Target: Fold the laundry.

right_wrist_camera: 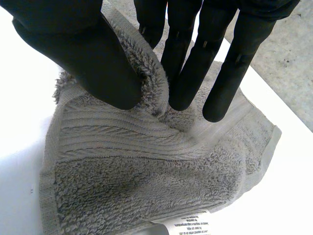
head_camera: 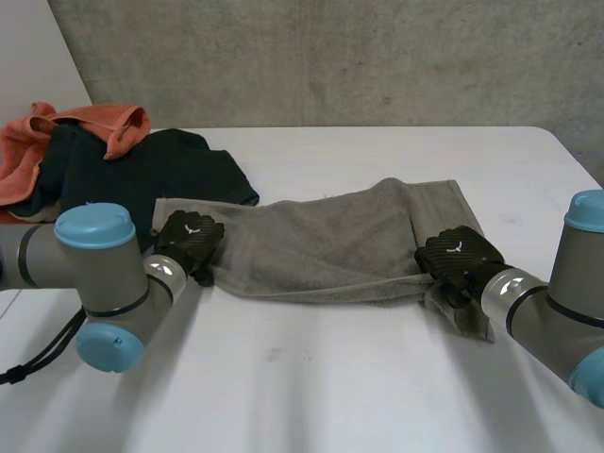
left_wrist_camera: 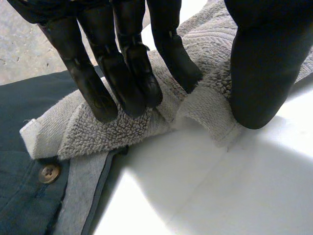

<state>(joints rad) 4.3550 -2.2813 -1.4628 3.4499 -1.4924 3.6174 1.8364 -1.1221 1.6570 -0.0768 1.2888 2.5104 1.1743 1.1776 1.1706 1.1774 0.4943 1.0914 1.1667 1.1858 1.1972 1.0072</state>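
Pinches towel point(head_camera: 321, 250) at its left end with left hand point(head_camera: 189, 241), fold caught between thumb and fingers point(left_wrist_camera: 127, 78). Pinches right end likewise with right hand point(head_camera: 458, 255). Lies on table point(head_camera: 330, 377), touching shirt point(head_camera: 179, 170).

This looks like a robot lab or test room. My plain white bench point(head_camera: 359, 377) stands against a raw grey concrete wall point(head_camera: 330, 57), with a heap of laundry point(head_camera: 142, 165) at one corner.
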